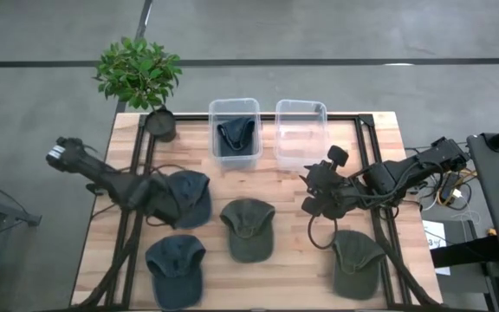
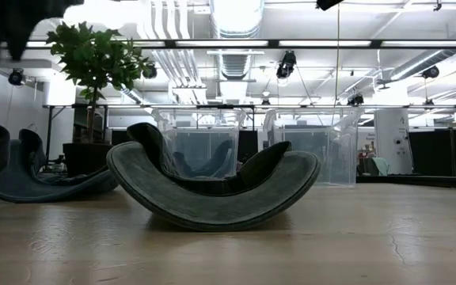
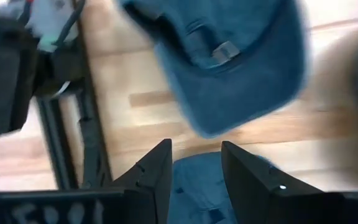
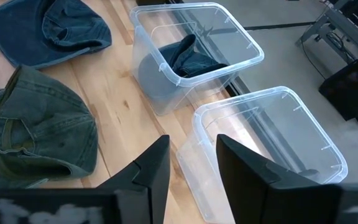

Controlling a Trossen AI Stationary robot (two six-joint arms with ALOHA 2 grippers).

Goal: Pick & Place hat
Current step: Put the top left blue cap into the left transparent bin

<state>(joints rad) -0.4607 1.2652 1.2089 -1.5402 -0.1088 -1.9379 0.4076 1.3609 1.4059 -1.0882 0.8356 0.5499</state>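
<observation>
Four caps lie on the wooden table in the high view: a blue cap (image 1: pixel 191 196), a second blue cap (image 1: pixel 176 267), a green cap (image 1: pixel 248 228) and another green cap (image 1: pixel 358 262). One more blue cap (image 1: pixel 235 134) sits inside the left clear bin (image 1: pixel 235 111). The right clear bin (image 1: pixel 301 111) holds nothing. My left gripper (image 1: pixel 156 201) is open high in the air, above the lower blue cap. Blue cloth (image 3: pixel 196 183) shows between its fingers. My right gripper (image 1: pixel 315 192) is open in the air, near the right bin (image 4: pixel 272 134). My left gripper (image 3: pixel 196 146) comes at the blue cap from above, slanting from the table's left, with its fingers still well above the cloth. The fingers do not touch it.
A potted plant (image 1: pixel 141 74) stands at the table's far left corner. Black frame rails (image 1: pixel 137 160) run along both sides of the table. Bare wood shows between the caps (image 1: pixel 306 260). In the low view the green cap (image 2: pixel 212 190) rocks on its crown in front of the bins.
</observation>
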